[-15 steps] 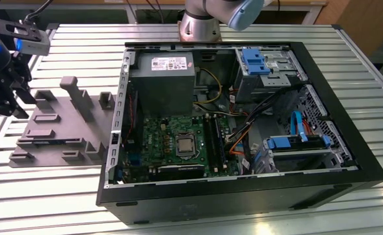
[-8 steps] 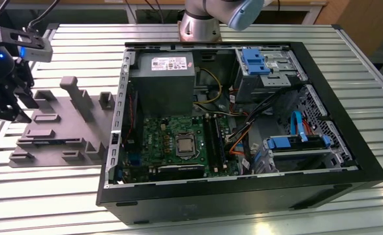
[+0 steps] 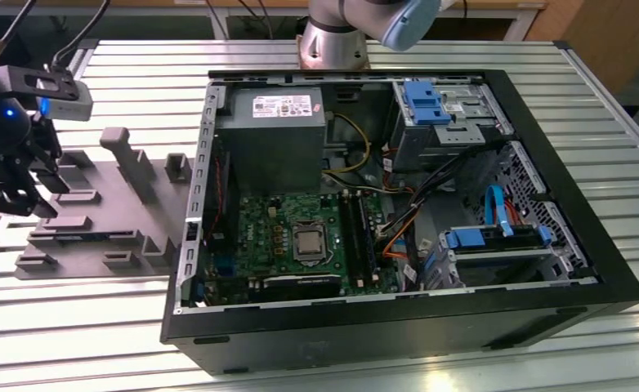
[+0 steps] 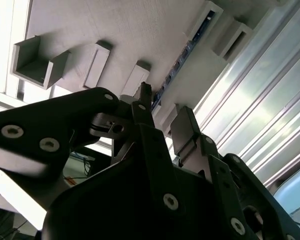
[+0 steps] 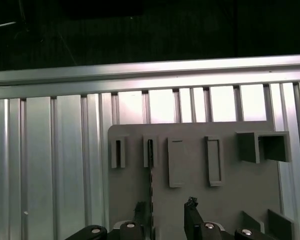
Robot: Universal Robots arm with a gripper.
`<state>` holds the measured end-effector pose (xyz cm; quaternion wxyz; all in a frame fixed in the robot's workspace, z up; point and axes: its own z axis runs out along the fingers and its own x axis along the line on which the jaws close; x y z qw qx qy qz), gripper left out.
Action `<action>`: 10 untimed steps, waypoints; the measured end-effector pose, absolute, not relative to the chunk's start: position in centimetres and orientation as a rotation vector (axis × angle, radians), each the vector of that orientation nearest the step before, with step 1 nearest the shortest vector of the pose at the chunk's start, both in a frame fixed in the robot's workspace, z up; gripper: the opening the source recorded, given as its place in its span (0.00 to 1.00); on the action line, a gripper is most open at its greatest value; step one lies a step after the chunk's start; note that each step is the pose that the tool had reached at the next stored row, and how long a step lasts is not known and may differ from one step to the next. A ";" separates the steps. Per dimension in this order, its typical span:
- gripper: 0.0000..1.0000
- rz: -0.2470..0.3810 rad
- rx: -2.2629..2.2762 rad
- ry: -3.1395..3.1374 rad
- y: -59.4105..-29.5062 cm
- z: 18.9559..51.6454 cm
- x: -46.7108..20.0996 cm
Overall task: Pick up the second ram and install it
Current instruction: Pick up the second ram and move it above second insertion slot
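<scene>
Your gripper, at the exterior view's left, is open and empty over the second ram, upright in the gray holder. The ram is nearer one finger; closing could tilt it.

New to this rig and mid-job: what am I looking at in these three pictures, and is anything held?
One robot arm reaches over a slatted aluminium table. The exterior view shows an open black computer case with a green motherboard, and on that view's left a grey plastic holder tray. Both wrist views ride on the arm, looking past its black gripper at that tray. A thin dark memory stick stands on edge there, between the open fingers. Nothing is gripped yet.
</scene>
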<state>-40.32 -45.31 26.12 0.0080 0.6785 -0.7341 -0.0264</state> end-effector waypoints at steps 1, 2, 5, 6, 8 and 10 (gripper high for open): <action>0.43 -0.083 2.121 -2.295 -45.4 25.9 -40.3; 0.43 -0.083 2.121 -2.295 -45.4 25.8 -40.3; 0.43 -0.082 2.122 -2.294 -45.5 25.2 -40.3; 0.43 -0.082 2.123 -2.293 -45.5 25.0 -40.3; 0.43 -0.082 2.125 -2.290 -45.6 24.7 -40.3; 0.43 -0.082 2.126 -2.290 -45.6 24.3 -40.3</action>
